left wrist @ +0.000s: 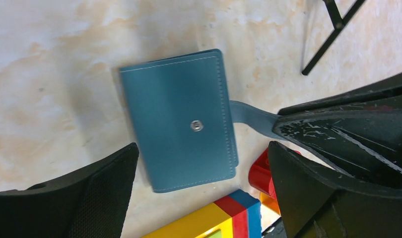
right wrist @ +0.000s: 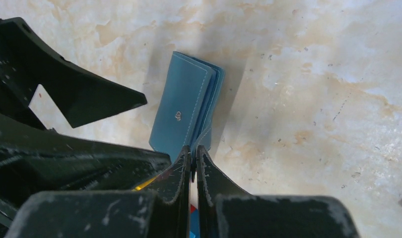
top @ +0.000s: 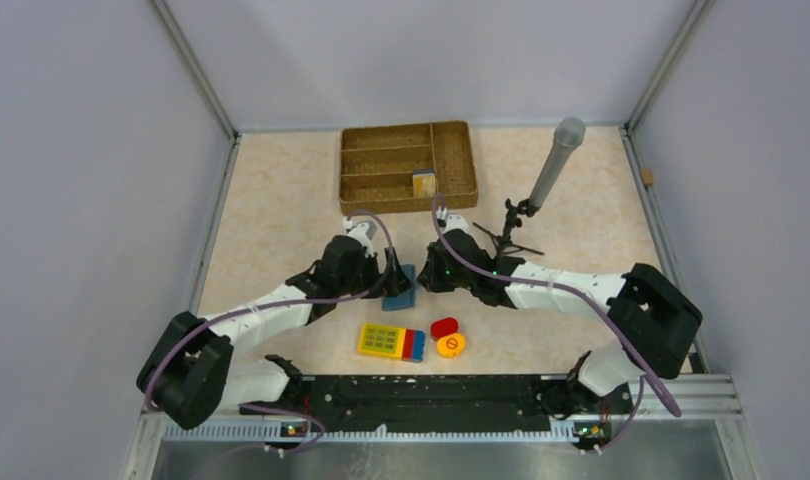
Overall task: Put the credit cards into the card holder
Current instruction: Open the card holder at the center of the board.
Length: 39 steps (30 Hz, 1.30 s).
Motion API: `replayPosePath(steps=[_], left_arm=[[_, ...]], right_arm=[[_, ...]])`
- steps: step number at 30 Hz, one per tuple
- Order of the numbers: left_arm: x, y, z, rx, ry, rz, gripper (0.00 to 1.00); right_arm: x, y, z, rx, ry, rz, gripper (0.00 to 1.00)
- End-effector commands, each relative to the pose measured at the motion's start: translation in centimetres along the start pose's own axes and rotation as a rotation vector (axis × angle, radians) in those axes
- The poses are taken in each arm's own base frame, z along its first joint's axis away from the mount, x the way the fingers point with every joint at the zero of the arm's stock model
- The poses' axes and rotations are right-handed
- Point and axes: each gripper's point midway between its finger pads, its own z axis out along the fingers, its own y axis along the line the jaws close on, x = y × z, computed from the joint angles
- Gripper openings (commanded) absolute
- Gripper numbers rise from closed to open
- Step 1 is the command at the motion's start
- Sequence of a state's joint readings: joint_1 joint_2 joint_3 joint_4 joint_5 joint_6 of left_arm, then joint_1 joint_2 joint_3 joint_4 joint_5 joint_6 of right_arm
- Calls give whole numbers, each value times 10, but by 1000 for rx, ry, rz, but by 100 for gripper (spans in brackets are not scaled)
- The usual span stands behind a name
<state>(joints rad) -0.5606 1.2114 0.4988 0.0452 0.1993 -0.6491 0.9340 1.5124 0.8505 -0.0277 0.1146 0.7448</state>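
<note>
Teal card holder, pinched by right gripper

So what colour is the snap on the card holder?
Silver snap on the card holder; clearest in left wrist view.

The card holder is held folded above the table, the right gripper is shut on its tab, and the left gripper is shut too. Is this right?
Not quite. The left gripper is open: the left wrist view shows its fingers wide apart, one on each side of the card holder. The rest holds: the holder is held folded above the table, and the right gripper is shut on its tab.
</note>
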Motion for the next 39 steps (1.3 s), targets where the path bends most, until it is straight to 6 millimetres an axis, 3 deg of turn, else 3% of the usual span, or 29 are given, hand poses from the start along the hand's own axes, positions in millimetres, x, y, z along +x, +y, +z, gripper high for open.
replayPosePath(steps=[1, 8, 13, 22, 32, 39], left_arm=[[-7, -18, 8, 2, -19, 66, 99], [1, -7, 16, -118, 11, 126, 98], [-4, 2, 12, -192, -9, 146, 98], [-2, 6, 8, -205, -12, 138, 99], [-10, -12, 5, -115, -48, 163, 99], [-14, 1, 6, -195, -53, 189, 99]], right_arm=[[-21, 24, -18, -91, -79, 22, 0], [-24, 23, -26, -93, -97, 22, 0], [-24, 17, -27, -69, -101, 20, 0], [-18, 2, -25, -3, -89, 14, 0], [-10, -5, -21, 26, -67, 10, 0], [-10, -5, -21, 27, -65, 9, 0]])
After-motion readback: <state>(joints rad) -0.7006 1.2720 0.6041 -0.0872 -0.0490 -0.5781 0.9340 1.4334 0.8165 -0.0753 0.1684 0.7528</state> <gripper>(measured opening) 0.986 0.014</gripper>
